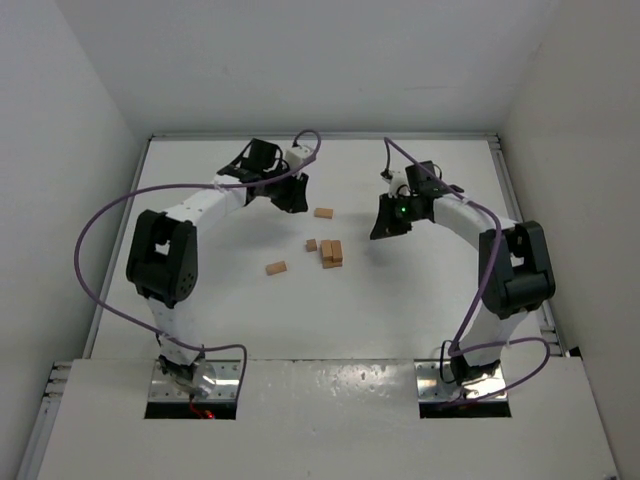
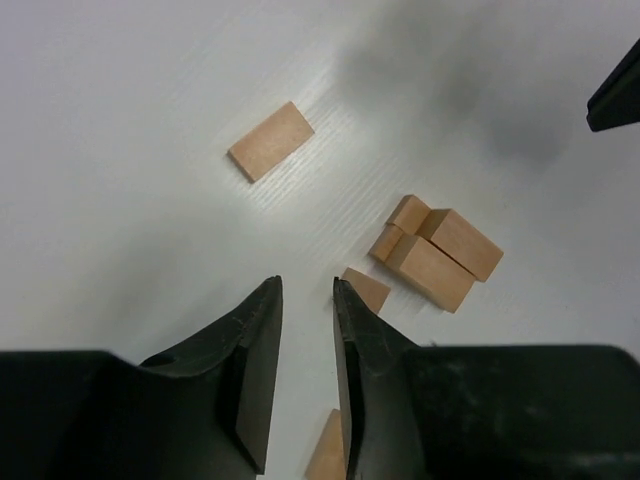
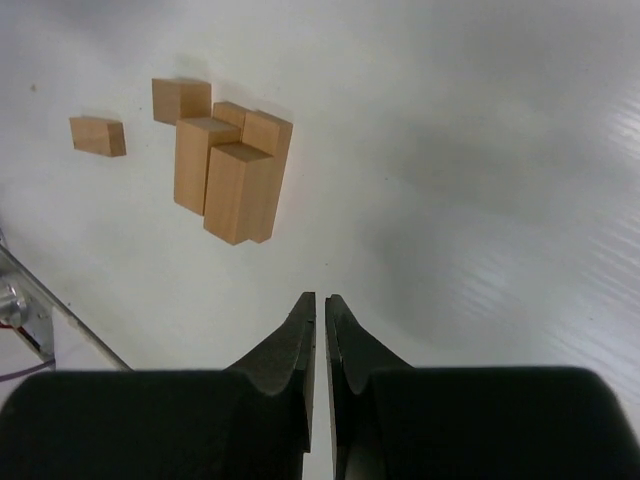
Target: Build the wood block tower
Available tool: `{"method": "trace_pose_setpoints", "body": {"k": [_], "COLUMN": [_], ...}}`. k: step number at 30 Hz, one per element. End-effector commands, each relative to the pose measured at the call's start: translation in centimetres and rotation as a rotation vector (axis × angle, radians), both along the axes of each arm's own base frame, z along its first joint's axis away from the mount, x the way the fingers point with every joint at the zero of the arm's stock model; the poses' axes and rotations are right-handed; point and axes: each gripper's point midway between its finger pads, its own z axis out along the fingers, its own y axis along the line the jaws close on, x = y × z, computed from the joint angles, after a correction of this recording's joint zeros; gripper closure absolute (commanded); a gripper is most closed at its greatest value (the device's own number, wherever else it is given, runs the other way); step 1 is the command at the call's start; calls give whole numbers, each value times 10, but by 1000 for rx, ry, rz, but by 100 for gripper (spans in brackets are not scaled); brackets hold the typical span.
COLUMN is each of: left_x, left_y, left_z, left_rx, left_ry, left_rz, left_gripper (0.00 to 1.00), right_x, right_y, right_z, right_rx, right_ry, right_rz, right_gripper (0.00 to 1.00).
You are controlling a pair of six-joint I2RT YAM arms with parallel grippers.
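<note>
Closest to the top camera stand two robot arms, bolted side by side at the near edge of a big white table [image 1: 400, 320]. The left arm [image 1: 160, 260] and the right arm [image 1: 515, 270] both reach out and bend in toward the middle, and a purple cable [image 1: 90, 240] loops along each one.

The left gripper [image 2: 307, 290] hangs over the table with its two dark fingers a little way apart, and it holds nothing. The right gripper [image 3: 320, 298] has its fingers pressed almost together, and it holds nothing too.

Between the two grippers, in the middle of the table, sits the tower [image 1: 331, 252]. It is a small bunch of tan wood blocks pushed tight together, two long ones side by side with shorter ones at one end. How high it goes is hard to tell.

Three more wood blocks lie loose. One flat block [image 1: 276, 267] lies well off to the left of the tower. One block [image 1: 323, 212] lies near the left gripper. One little cube [image 1: 311, 244] sits just beside the tower on its left
</note>
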Motion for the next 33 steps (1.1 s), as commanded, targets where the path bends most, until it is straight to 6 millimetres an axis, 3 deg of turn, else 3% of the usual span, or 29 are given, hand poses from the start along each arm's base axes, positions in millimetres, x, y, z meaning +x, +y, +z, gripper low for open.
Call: {"method": "trace_pose_setpoints", "body": {"k": [1,3,7,9,12,16,33], "left_x": [-1,0,5,9,7,4,-4], "left_y": [-20,-23,-27,-32,-36,-41,-66], "left_z": [4,-5,-10,-15,-32,-39,-68], "left_rx": [-36,-13,45,64,91,105,152], "left_ry": [-55,-56,-102,-106,-76,-65,-11], "left_rz": [-163,-186,-288,-307,-346,-392,-469], "left_gripper": [66,59,59,68,71,71,58], "right_x": [-1,2,3,1,0,0,15], "right_y": [10,10,11,11,11,9,-14], "right_z": [6,5,5,4,6,7,18], "right_rx": [28,28,40,39,41,39,73], "right_ry": [-21,-22,-15,-13,-21,-26,-25], "right_rz": [25,14,4,4,5,11,-68], "right_gripper": [92,91,91,91,91,90,87]}}
